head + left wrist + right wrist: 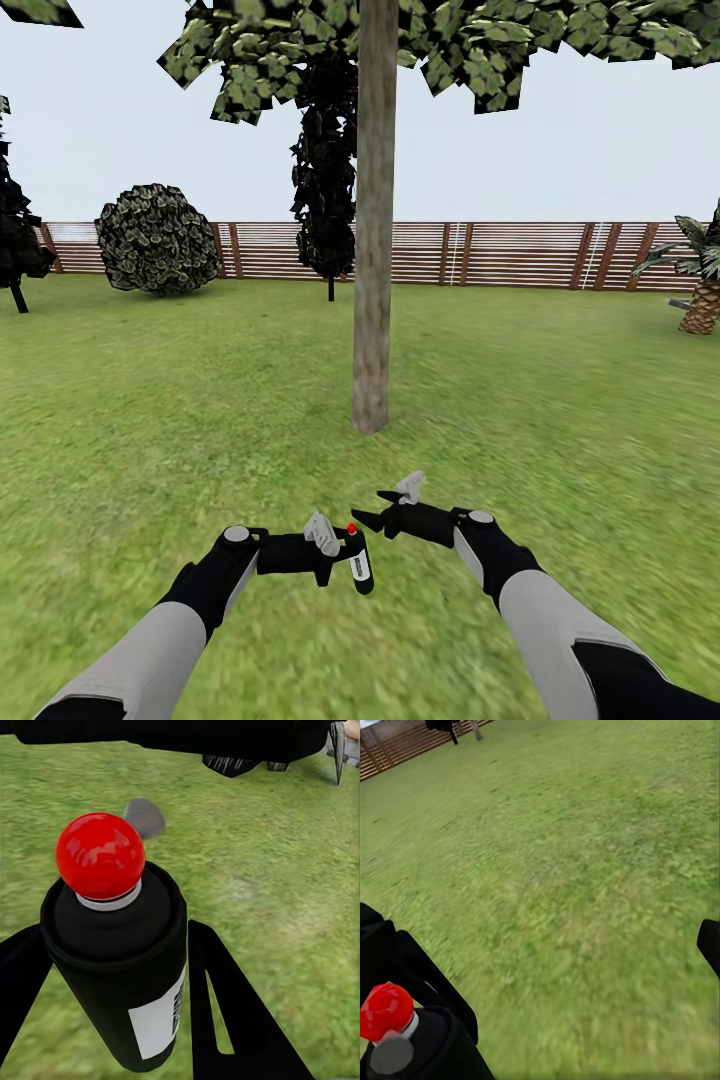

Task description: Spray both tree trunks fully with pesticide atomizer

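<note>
The pesticide atomizer (359, 565) is a small black can with a red knob and a white label. My left gripper (348, 556) is shut on it and holds it upright low over the grass. In the left wrist view the atomizer (120, 967) stands between the two black fingers (232, 1020). Its red knob (386, 1011) also appears in the right wrist view. My right gripper (372, 508) is open and holds nothing, just beyond the can. One tree stands straight ahead, its tree trunk (373, 250) bare and mottled grey-brown, with the leaf canopy (460, 40) overhead.
Green lawn (560, 420) spreads all round. A brown slatted fence (500, 255) closes the back. A round shrub (157, 240) sits back left. Dark conifers stand at the far left (15, 235) and behind the trunk (325, 190). A short palm (702, 275) is at the right edge.
</note>
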Motion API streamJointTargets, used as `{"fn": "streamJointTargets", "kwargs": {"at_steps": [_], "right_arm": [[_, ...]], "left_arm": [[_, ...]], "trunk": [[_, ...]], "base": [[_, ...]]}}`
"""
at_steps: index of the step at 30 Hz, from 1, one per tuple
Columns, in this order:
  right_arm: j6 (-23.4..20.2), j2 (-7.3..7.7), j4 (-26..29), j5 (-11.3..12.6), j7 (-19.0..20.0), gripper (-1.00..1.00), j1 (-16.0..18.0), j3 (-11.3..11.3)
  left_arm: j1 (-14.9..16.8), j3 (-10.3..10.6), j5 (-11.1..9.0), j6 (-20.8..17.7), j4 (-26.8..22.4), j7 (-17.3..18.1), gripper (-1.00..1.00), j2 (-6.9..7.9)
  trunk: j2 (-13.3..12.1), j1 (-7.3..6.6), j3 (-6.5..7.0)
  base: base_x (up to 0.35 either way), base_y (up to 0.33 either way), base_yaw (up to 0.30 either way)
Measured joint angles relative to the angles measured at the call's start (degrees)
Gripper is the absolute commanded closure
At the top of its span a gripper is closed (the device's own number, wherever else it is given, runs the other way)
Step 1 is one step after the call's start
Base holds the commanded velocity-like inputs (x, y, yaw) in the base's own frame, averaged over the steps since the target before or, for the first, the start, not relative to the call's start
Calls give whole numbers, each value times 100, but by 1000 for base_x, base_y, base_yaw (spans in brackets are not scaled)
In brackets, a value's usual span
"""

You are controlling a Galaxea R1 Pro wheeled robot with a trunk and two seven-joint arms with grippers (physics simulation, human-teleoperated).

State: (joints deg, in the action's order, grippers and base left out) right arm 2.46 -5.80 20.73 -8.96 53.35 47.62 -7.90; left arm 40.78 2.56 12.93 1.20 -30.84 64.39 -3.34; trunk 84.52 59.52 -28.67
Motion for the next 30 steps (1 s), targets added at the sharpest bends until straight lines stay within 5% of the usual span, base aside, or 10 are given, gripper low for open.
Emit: {"fn": "streamJointTargets", "kwargs": {"at_steps": [30], "right_arm": [[0,0,-8,8,2,-100,-7,8]], "left_arm": [[0,0,0,0,2,-4,100,0]], "trunk": [[0,0,0]], "base": [[0,0,0]]}}
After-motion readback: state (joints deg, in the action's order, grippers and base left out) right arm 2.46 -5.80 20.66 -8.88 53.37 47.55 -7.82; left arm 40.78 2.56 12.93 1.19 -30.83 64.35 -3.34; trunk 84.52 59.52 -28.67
